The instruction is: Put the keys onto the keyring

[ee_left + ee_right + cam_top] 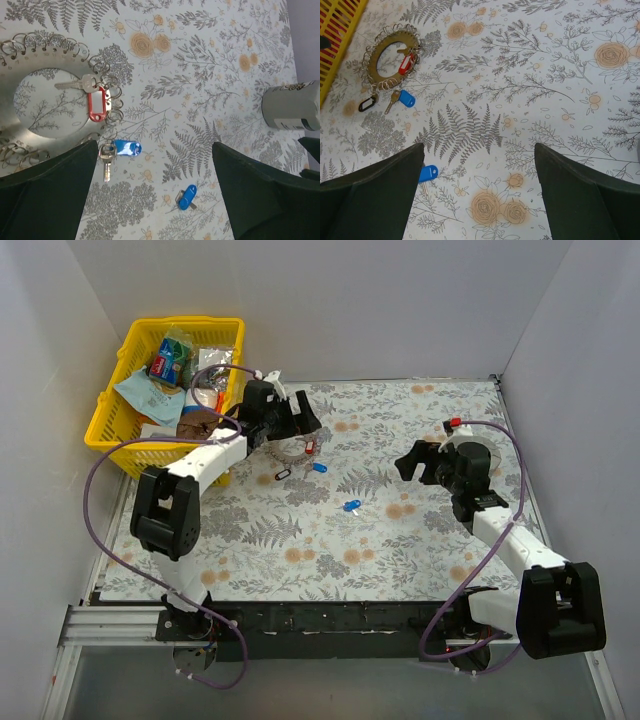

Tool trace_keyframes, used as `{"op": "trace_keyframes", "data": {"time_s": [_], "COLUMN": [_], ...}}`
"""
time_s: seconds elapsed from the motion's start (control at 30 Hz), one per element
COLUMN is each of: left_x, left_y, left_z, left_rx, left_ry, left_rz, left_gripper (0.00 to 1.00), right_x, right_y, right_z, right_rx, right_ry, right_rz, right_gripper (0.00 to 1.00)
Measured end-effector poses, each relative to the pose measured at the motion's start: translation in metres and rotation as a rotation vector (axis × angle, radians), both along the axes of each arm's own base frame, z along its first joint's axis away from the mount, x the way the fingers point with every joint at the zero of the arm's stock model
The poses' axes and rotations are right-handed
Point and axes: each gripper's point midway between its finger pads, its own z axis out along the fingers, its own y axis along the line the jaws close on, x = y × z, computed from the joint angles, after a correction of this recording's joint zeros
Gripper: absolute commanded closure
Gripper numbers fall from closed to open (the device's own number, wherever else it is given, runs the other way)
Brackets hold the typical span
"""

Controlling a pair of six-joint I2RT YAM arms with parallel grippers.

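The keyring (30,75) is a flat silvery ring with small loops round its rim; it also shows in the top view (283,455) and the right wrist view (374,62). A red-tagged key (96,104) lies on its rim, and a blue-tagged key (127,148) lies at its edge. A second blue key (187,196) lies loose on the cloth, also seen in the top view (352,506) and the right wrist view (428,173). My left gripper (155,200) hovers open and empty above the ring's edge. My right gripper (477,200) is open and empty, off to the right.
A small black key tag (367,104) lies beside the keyring. A squat grey cylinder (292,106) stands on the right of the floral cloth. A yellow basket (165,390) of packets sits at the back left. White walls close in the table.
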Motion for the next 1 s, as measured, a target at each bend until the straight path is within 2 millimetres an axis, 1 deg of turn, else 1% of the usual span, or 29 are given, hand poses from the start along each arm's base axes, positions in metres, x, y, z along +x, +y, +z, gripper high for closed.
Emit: {"op": "trace_keyframes", "data": {"time_s": [0.07, 0.13, 0.33, 0.4, 0.47, 0.53, 0.63, 0.67, 0.77, 0.87, 1.0], "left_x": [0.012, 0.019, 0.018, 0.018, 0.018, 0.017, 0.017, 0.019, 0.02, 0.021, 0.021], "left_y": [-0.005, -0.008, -0.006, -0.005, -0.004, -0.003, -0.004, -0.005, -0.005, -0.006, -0.008], "left_z": [-0.008, -0.017, -0.063, -0.078, -0.092, -0.107, -0.126, -0.124, -0.124, -0.13, -0.131], "left_rx": [0.013, 0.023, 0.087, 0.113, 0.133, 0.153, 0.172, 0.171, 0.18, 0.189, 0.192], "left_ry": [0.016, 0.032, 0.131, 0.168, 0.196, 0.229, 0.259, 0.253, 0.247, 0.252, 0.243], "left_rz": [-0.005, -0.016, -0.026, -0.028, -0.031, -0.036, -0.046, -0.049, -0.045, -0.046, -0.051], "left_gripper": [0.02, 0.02, 0.02, 0.02, 0.11, 0.16, 0.26, 0.31, 0.35, 0.36, 0.36], "right_x": [-0.001, -0.001, -0.008, -0.008, -0.009, -0.01, -0.013, -0.013, -0.015, -0.016, -0.018], "right_y": [0.0, 0.0, -0.001, -0.001, -0.001, -0.001, -0.002, -0.002, -0.001, -0.001, -0.002], "right_z": [0.0, -0.001, -0.011, -0.012, -0.013, -0.016, -0.02, -0.02, -0.021, -0.02, -0.017], "right_rx": [0.0, -0.001, -0.006, -0.006, -0.006, -0.007, -0.008, -0.007, -0.007, -0.006, -0.006], "right_ry": [0.0, 0.004, 0.036, 0.04, 0.042, 0.048, 0.058, 0.059, 0.059, 0.057, 0.052], "right_rz": [0.0, -0.001, 0.0, 0.0, 0.001, 0.001, 0.002, 0.003, 0.006, 0.007, 0.007], "right_gripper": [0.02, 0.02, 0.02, 0.02, 0.02, 0.02, 0.02, 0.02, 0.02, 0.02, 0.02]}}
